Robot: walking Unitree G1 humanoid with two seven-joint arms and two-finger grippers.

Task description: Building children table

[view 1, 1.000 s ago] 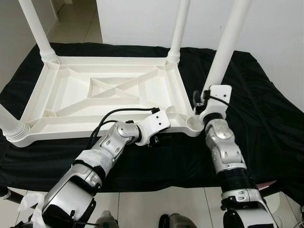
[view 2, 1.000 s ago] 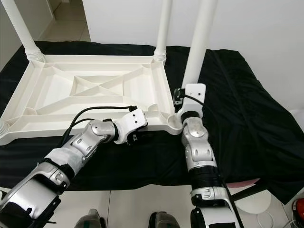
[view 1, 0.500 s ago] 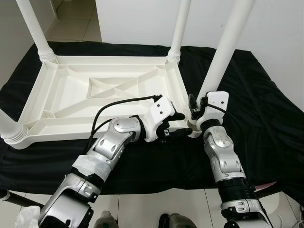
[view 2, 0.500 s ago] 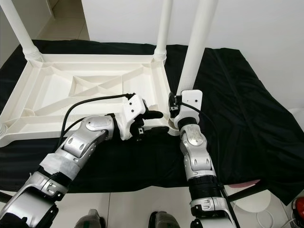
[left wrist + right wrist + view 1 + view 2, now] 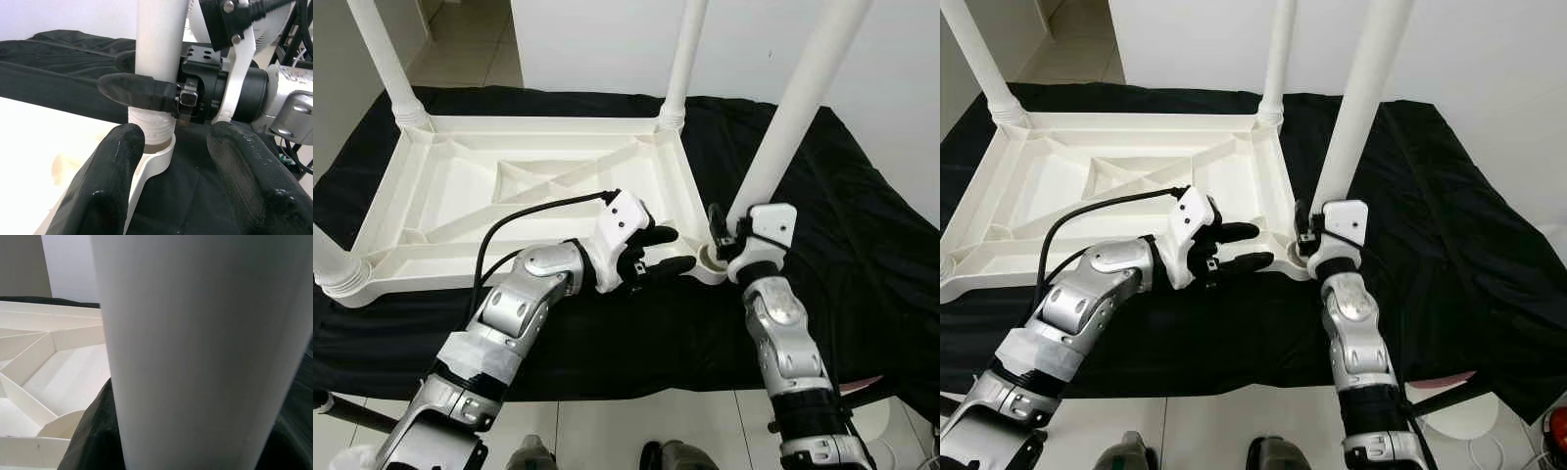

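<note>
Black cloth [image 5: 862,245] carries the upturned tabletop [image 5: 460,206]. Left claw [image 5: 668,251] has risen, spread, near the corner; right claw [image 5: 146,81] still pinches the leg [image 5: 783,137].

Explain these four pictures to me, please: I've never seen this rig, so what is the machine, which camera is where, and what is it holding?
This is a humanoid robot with two silver arms, each ending in two black fingers. The two wide pictures come from a stereo camera on its head, looking down at its own arms. The other two come from cameras on its wrists, looking along the fingers.

On a black cloth lies a white plastic children's table top, upside down, with white legs standing in its other three corners.

The right gripper is closed around the fourth leg, holding its threaded end at the near right corner socket. Its wrist view shows that leg very close up.

The left gripper is open, fingers spread, beside that socket, holding nothing.
</note>
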